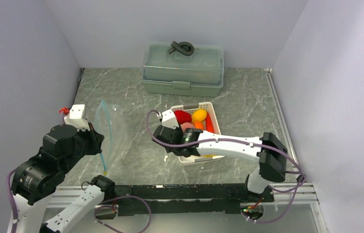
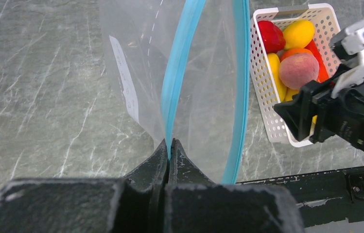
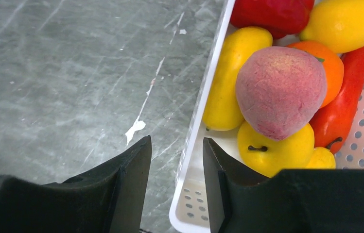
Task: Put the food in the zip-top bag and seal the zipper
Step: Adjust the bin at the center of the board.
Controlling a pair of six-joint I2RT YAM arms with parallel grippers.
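The clear zip-top bag (image 1: pixel 110 121) hangs open at the left, its teal zipper (image 2: pixel 176 82) spread into two strips. My left gripper (image 2: pixel 170 144) is shut on the near strip of the zipper and holds the bag's mouth up; it also shows in the top view (image 1: pixel 97 141). The food lies in the white lattice basket (image 3: pixel 200 116): a pinkish peach (image 3: pixel 281 90) on top, with yellow, orange and red pieces round it. My right gripper (image 3: pixel 176 141) is open and empty, its jaws astride the basket's left wall near the front corner. No green piece shows.
A grey-green lidded box (image 1: pixel 182 69) with a dark handle stands at the back. The basket (image 1: pixel 216 115) sits mid-table, right of the bag. A black rail (image 1: pixel 184 199) runs along the near edge. Grey walls close in both sides.
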